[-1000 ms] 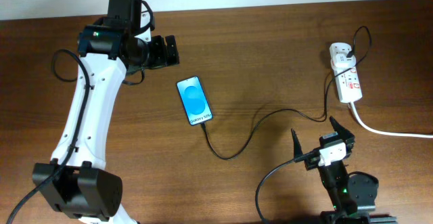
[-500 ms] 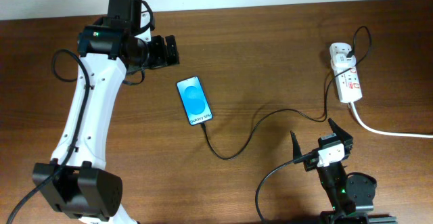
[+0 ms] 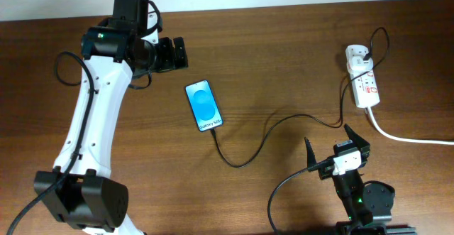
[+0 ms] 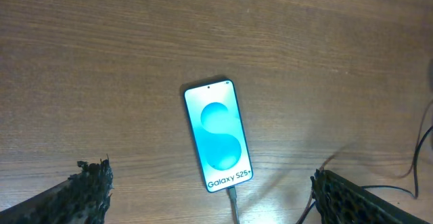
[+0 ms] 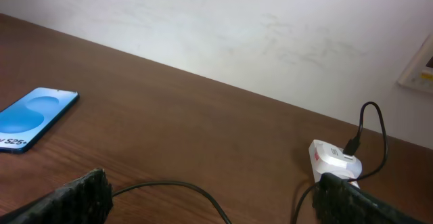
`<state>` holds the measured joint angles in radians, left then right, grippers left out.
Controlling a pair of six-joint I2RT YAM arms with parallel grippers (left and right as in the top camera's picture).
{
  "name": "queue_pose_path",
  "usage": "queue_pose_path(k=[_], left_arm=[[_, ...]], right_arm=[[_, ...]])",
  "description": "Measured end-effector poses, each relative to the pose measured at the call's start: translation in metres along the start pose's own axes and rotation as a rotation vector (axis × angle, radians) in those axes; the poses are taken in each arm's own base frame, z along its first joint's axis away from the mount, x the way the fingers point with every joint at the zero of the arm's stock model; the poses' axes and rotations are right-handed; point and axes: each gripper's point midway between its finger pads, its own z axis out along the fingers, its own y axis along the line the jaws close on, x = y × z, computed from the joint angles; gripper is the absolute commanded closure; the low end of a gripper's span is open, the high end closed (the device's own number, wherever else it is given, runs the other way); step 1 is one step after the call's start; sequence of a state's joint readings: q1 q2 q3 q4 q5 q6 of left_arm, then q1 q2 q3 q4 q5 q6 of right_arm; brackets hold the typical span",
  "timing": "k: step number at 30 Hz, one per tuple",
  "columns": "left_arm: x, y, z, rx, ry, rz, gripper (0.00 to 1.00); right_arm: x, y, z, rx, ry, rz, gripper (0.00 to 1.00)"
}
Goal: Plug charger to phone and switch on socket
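With the charger (image 3: 262, 139) seemingly seated in the phone (image 3: 203, 106), the power strip (image 3: 362, 75), laid lengthwise front-to-back, is located ahead of the open-jawed right gripper (image 3: 328, 133), well apart from the open-jawed left gripper (image 3: 174, 53).

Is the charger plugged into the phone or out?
Plugged in: the charger enters the phone at its bottom edge in the left wrist view.

The brown wooden desk (image 3: 284, 50) under me carries a phone (image 3: 204, 106) lying flat, lit screen up, just off centre toward 9 o'clock. A thin black cable (image 3: 241, 165) meets its lower end, loops toward 5 o'clock, then runs to the white power strip (image 3: 363, 84) at 3 o'clock. The strip's thick white cord (image 3: 411, 140) trails off the right edge.
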<state>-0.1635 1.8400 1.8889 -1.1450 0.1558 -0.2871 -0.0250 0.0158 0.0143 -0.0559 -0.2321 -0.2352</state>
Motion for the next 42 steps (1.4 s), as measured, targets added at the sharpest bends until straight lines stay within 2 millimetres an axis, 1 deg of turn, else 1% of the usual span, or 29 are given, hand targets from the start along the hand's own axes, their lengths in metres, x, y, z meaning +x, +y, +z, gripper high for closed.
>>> queue_pose_path(k=[9, 13, 15, 16, 17, 21, 22, 23, 24, 25, 26, 28, 29, 31, 34, 37, 41, 42], left_arm=[[0.000, 0.000, 0.000, 0.000, 0.000, 0.000, 0.01], [-0.002, 0.005, 0.000, -0.030, -0.010, 0.000, 0.01], [-0.004, 0.008, -0.005, -0.051, -0.028, 0.002, 0.01], [-0.006, 0.009, -0.010, -0.056, -0.045, 0.004, 0.01], [-0.009, 0.008, -0.018, -0.057, -0.070, 0.006, 0.01], [-0.022, -0.002, -0.076, -0.029, -0.236, 0.034, 0.01], [-0.024, -0.005, -0.094, -0.019, -0.288, 0.047, 0.01], [-0.025, -0.007, -0.107, -0.011, -0.327, 0.057, 0.01], [-0.025, -0.010, -0.128, 0.001, -0.387, 0.073, 0.01], [-0.023, -0.011, -0.143, 0.011, -0.431, 0.083, 0.01], [-0.021, -0.013, -0.156, 0.023, -0.479, 0.093, 0.01], [-0.015, -0.013, -0.173, 0.040, -0.567, 0.113, 0.01], [-0.009, -0.012, -0.176, 0.046, -0.598, 0.117, 0.01], [0.002, -0.007, -0.173, 0.051, -0.638, 0.120, 0.01], [0.024, 0.007, -0.156, 0.050, -0.696, 0.119, 0.01], [0.042, 0.021, -0.144, 0.050, -0.774, 0.112, 0.01], [0.077, 0.039, -0.127, 0.061, -0.897, 0.111, 0.01], [0.083, 0.042, -0.122, 0.061, -0.906, 0.111, 0.01]], right_arm=[[0.000, 0.000, 0.000, 0.000, 0.000, 0.000, 0.01], [0.000, 0.000, 0.000, 0.000, 0.000, -0.001, 0.01], [0.000, 0.000, 0.000, 0.000, 0.000, 0.000, 0.01], [0.000, 0.000, 0.000, 0.000, 0.000, 0.000, 0.01], [0.000, 0.000, 0.000, 0.000, 0.000, -0.001, 0.01], [0.000, 0.000, 0.000, 0.000, 0.000, -0.001, 0.01], [0.000, 0.000, 0.000, 0.000, 0.000, -0.001, 0.01], [0.000, 0.000, 0.000, 0.000, 0.000, 0.000, 0.01], [0.000, 0.000, 0.000, 0.000, 0.000, 0.000, 0.01], [0.000, 0.000, 0.000, 0.000, 0.000, 0.000, 0.01], [0.000, 0.000, 0.000, 0.000, 0.000, 0.000, 0.01], [0.000, 0.000, 0.000, 0.000, 0.000, 0.000, 0.01], [0.000, 0.000, 0.000, 0.000, 0.000, 0.000, 0.01], [0.000, 0.000, 0.000, 0.000, -0.001, -0.001, 0.01], [0.000, 0.000, 0.000, 0.002, -0.002, -0.001, 0.01], [0.000, -0.001, 0.000, 0.003, -0.001, -0.001, 0.01], [0.000, 0.000, 0.000, 0.003, 0.000, -0.001, 0.01], [0.000, 0.000, 0.000, 0.003, 0.000, -0.001, 0.01]])
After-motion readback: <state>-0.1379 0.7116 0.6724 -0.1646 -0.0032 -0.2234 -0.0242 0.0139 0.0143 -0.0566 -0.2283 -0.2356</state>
